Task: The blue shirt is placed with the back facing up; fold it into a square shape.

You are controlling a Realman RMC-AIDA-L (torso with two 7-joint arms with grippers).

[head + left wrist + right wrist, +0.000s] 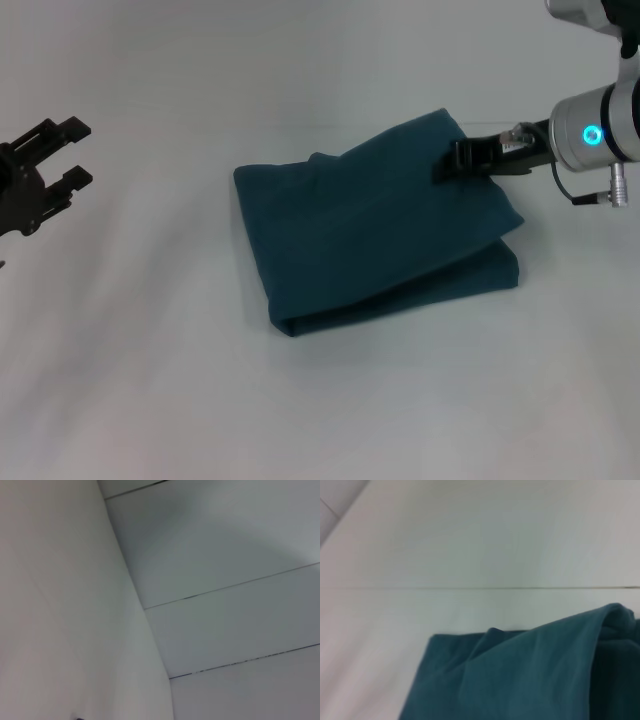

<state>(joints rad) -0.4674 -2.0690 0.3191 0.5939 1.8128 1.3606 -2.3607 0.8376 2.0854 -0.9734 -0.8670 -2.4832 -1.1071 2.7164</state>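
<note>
On a white table (150,400), the right gripper (452,162) pinches the folded blue shirt (370,235); release risks skewing the top layer. The left gripper (45,160) idles open, far left.

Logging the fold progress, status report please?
Right gripper on the blue shirt's right edge. Left gripper open, off to the left. Shirt in a folded stack, top layer askew. Nothing in the way.

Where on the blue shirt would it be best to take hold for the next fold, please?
Probably the raised right edge of the blue shirt, coming from the robot's right: the top layer lifts off the lower one there, and the right claw is already at it. The left claw hangs open, far left.
</note>
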